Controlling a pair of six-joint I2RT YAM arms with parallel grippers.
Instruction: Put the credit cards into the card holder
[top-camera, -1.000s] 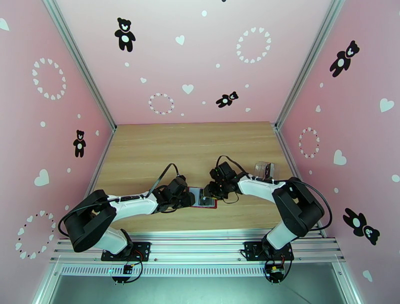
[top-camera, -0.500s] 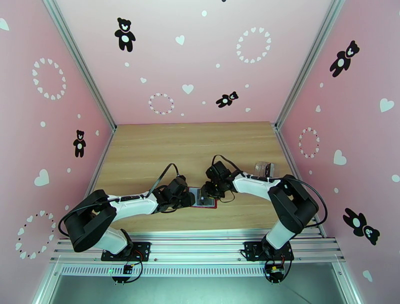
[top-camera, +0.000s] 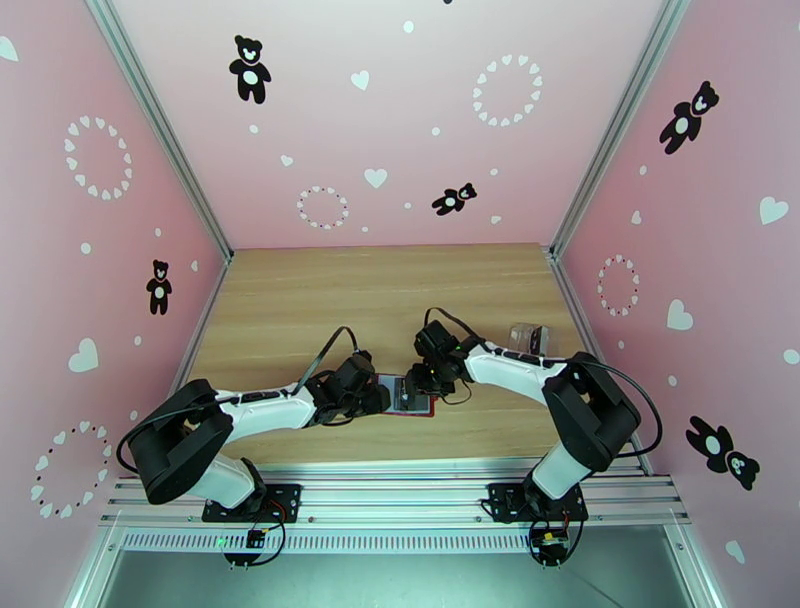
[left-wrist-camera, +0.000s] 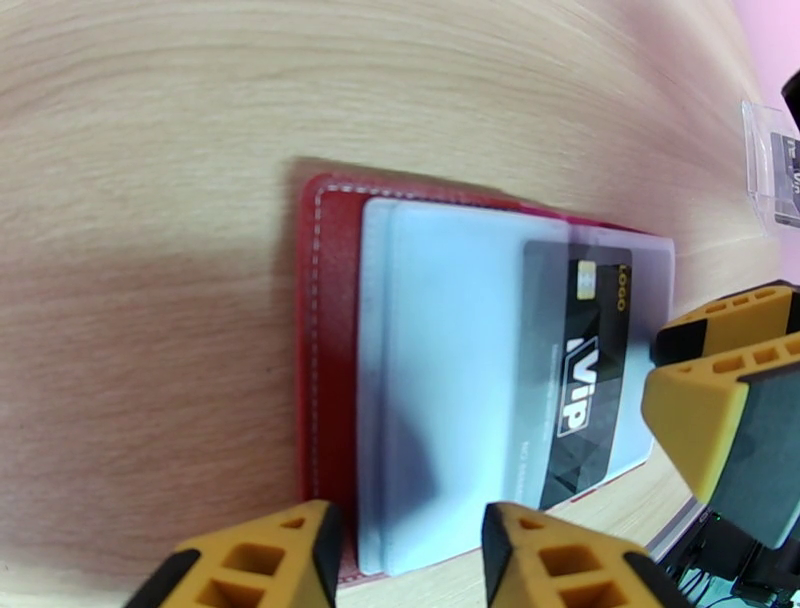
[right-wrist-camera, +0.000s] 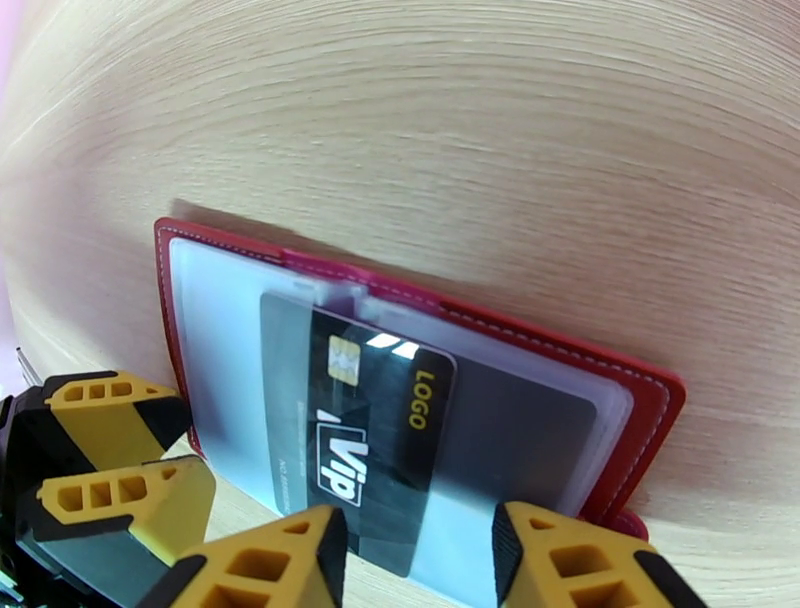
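- Lying open and flat on the bench (top-camera: 400, 290), the card holder (left-wrist-camera: 330, 350) sits toward the near side, between my two arms. Its red cover faces down and its clear pockets (left-wrist-camera: 450, 350) face up.
- One credit card (right-wrist-camera: 370, 440) (dark, marked VIP and LOGO, chip showing) is partway into a pocket. Its far end is greyed under the plastic, and its near end sticks out bare toward the right arm.
- My right jaws stand partly open, with that bare end in the gap between the yellow fingers (right-wrist-camera: 580, 560). I cannot tell whether they pinch it.
- My left jaws are partly open too, with their fingers (left-wrist-camera: 270, 560) astride the holder's opposite edge, clamping nothing that I can see.
- A clear plastic box (top-camera: 527, 338) lies further right, apart from the holder.
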